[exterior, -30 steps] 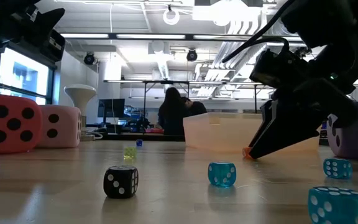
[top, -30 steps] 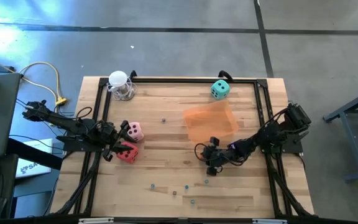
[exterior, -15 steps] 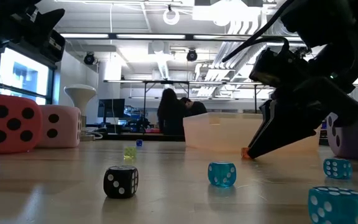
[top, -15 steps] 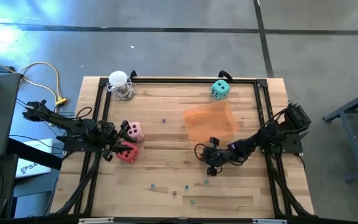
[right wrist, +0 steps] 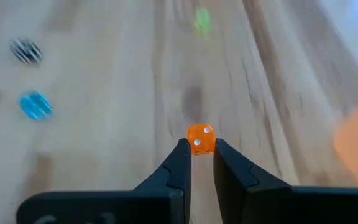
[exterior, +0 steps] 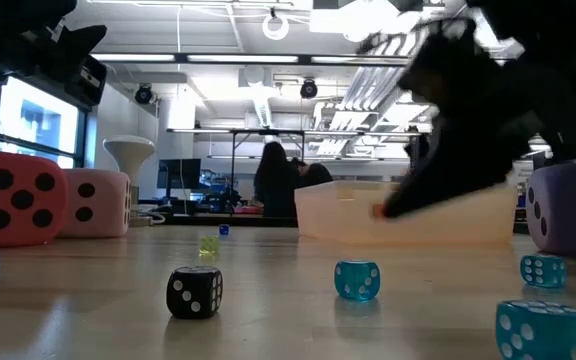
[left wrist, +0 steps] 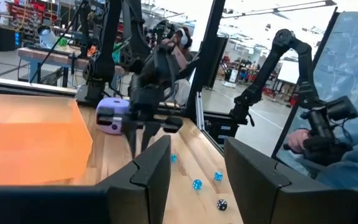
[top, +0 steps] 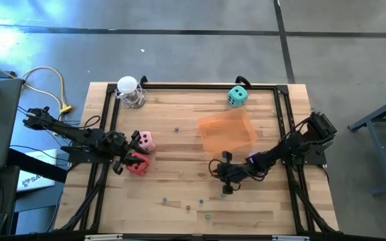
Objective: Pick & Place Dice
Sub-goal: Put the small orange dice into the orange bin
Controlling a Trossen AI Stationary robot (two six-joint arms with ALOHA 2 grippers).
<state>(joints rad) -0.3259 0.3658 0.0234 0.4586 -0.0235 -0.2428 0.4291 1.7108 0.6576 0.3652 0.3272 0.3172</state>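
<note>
My right gripper [right wrist: 197, 149] is shut on a tiny orange die [right wrist: 199, 138] with white pips, just above the wood near the table's middle [top: 218, 173]. The purple die [top: 252, 159] sits on the table beside that arm. At the far edge rests the teal die [top: 237, 96]. The pink die [top: 144, 141] and red die [top: 138, 165] sit at the left. Above them my left gripper [left wrist: 194, 165] stands open, with nothing between its fingers. My right gripper pinches the tiny orange die by two opposite faces [right wrist: 195, 142] between the free ends of its two fingers. The fingers slant down from the table's right side. The low view shows the die [exterior: 380, 210] lifted clear of the wood.
A translucent orange tray [top: 226, 130] lies just beyond my right gripper. Several tiny dice lie near the front edge, among them a black one [exterior: 195, 292] and a blue one [exterior: 356, 279]. A white object [top: 129, 90] stands at the far left corner. A black frame [top: 283, 120] rims the table.
My right gripper has risen and swung a little toward the table's left and near edges. The tiny orange die, which was down at the tabletop, has come up with it and hangs clear of the wood.
</note>
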